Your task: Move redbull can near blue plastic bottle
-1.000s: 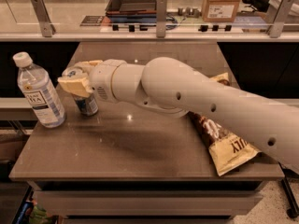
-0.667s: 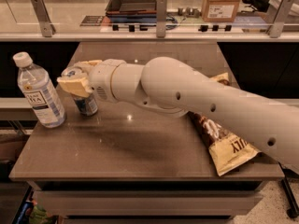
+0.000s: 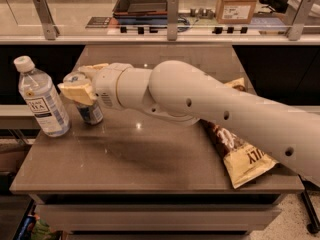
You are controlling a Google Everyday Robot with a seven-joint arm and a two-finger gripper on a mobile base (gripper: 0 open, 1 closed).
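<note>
The redbull can (image 3: 91,113), silver and blue, stands on the brown table (image 3: 135,164) at the left, a short gap to the right of the blue plastic bottle (image 3: 42,104). The bottle is clear, upright, with a white cap and a striped label. My gripper (image 3: 73,79) is at the can's top, at the end of the big white arm that reaches in from the right. Its cream fingers (image 3: 77,91) lie on both sides of the can's upper part and are opening. The can's upper half is partly hidden by the near finger.
A brown and yellow snack bag (image 3: 240,156) lies on the table's right side, partly under my arm. Behind the table runs a counter with metal posts, a dark tray (image 3: 142,1) and a cardboard box (image 3: 236,3). The table's left edge is close to the bottle.
</note>
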